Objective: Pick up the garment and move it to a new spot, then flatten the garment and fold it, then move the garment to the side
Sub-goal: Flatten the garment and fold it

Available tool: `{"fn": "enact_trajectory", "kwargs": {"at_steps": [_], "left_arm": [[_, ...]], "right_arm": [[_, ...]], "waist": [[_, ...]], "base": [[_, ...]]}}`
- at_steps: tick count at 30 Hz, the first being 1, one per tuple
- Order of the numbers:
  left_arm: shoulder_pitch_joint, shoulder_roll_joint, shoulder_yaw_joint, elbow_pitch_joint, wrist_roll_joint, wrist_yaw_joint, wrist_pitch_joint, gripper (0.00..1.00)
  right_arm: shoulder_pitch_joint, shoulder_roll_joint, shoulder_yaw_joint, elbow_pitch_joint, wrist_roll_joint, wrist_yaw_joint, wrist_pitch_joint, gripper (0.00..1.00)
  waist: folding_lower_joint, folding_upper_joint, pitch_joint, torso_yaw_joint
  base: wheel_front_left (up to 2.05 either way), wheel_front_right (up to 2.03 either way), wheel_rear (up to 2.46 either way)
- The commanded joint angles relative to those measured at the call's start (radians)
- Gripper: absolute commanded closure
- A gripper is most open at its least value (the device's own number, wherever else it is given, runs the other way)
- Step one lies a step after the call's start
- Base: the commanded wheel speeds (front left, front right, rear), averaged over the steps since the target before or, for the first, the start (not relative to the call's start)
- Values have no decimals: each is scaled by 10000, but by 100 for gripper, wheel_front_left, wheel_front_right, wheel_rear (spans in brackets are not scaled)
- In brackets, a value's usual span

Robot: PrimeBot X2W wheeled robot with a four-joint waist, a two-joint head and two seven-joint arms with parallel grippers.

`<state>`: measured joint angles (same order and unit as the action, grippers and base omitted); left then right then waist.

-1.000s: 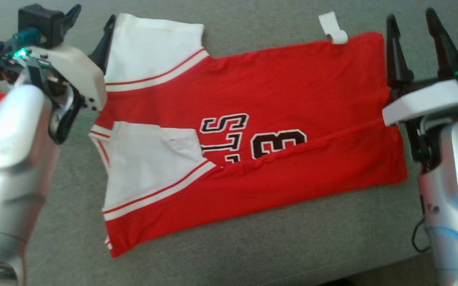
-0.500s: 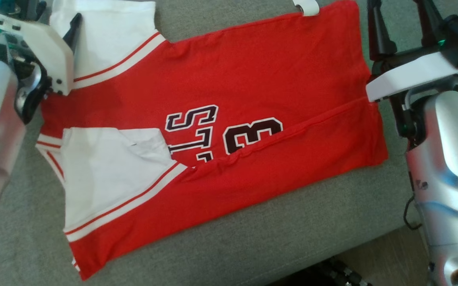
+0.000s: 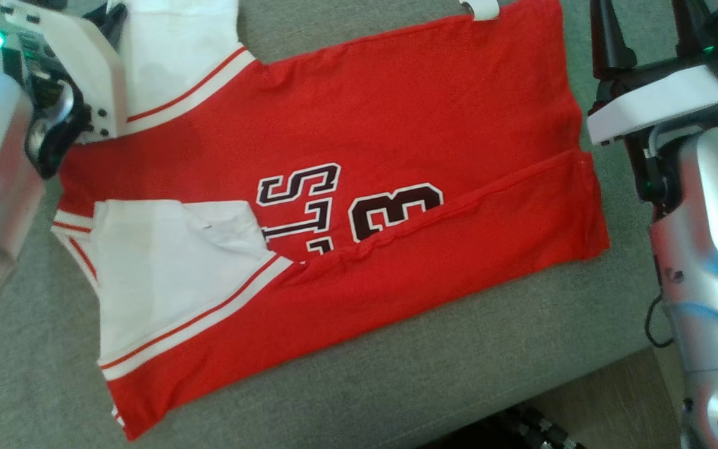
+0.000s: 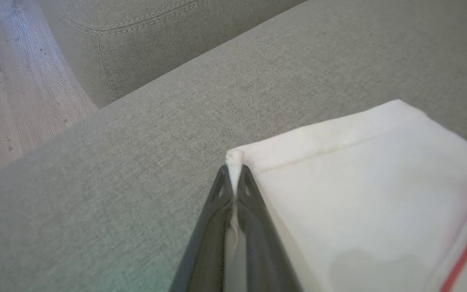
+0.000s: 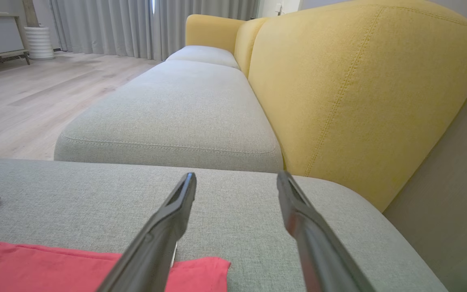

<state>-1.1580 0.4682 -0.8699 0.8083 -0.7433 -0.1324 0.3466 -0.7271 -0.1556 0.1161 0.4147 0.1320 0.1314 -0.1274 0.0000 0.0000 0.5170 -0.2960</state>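
Note:
The garment (image 3: 396,137), a red jersey with white sleeves and dark numbers, lies spread on the grey sofa seat (image 3: 396,386), its near long edge folded over. My left gripper (image 4: 234,178) is shut on the far white sleeve's corner (image 4: 339,194), white cloth pinched between the tips. In the head view that gripper (image 3: 113,15) sits at the top left by the sleeve (image 3: 172,56). My right gripper (image 5: 236,180) stands open above the red hem corner (image 5: 201,267), one finger over the cloth. It appears at the upper right (image 3: 646,37) beside the hem.
A white label (image 3: 480,9) sticks out at the garment's far edge. Yellow backrest cushions (image 5: 359,89) rise behind the grey seat. Wood floor (image 4: 18,89) lies beyond the sofa edge, and the seat's front edge (image 3: 521,399) runs close below the garment.
My left gripper has closed on the white sleeve corner. The head camera shifted early on, sliding the picture left and up. The right gripper stayed open by the hem.

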Motion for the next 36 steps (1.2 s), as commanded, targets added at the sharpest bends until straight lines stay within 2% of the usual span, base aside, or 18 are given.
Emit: {"fn": "enact_trajectory", "kwargs": {"at_steps": [1, 4, 7, 11, 17, 25, 36], "left_arm": [[83, 446, 67, -37, -63, 18, -316, 100], [32, 419, 23, -91, -61, 18, -951, 100], [-36, 254, 169, -163, 8, 24, -2259, 100], [69, -120, 183, -328, 204, 39, -3658, 100], [456, -407, 125, -917, 320, 74, -4791, 100], [940, -434, -185, -2104, 523, 229, -5050, 100], [895, -359, -361, -3117, 535, 368, -4645, 100]], "right_arm": [[-135, -180, 47, -233, 11, -7, 32, 0], [-143, -290, 49, -165, 28, -7, 107, 0], [-129, -431, 91, 46, 328, -7, 263, 0], [-101, -948, 88, 617, 408, -7, 446, 0], [-190, -1351, 240, 1618, 881, -7, 921, 0], [-700, -2176, 838, 3499, 1256, -7, 1702, 0], [-1461, -2489, 1625, 5517, 1484, -7, 2365, 0]], "waist": [[0, 0, -147, 155], [0, 0, -297, 300], [0, 0, -563, 583], [0, 0, -908, 1123], [0, 0, -1242, 1843], [0, 0, -1192, 2600], [0, 0, -790, 3065]], "base": [[0, 0, 0], [0, 0, 0], [0, 0, 0], [0, 0, 0], [0, 0, 0], [0, 0, 0], [0, 0, 0]]}}
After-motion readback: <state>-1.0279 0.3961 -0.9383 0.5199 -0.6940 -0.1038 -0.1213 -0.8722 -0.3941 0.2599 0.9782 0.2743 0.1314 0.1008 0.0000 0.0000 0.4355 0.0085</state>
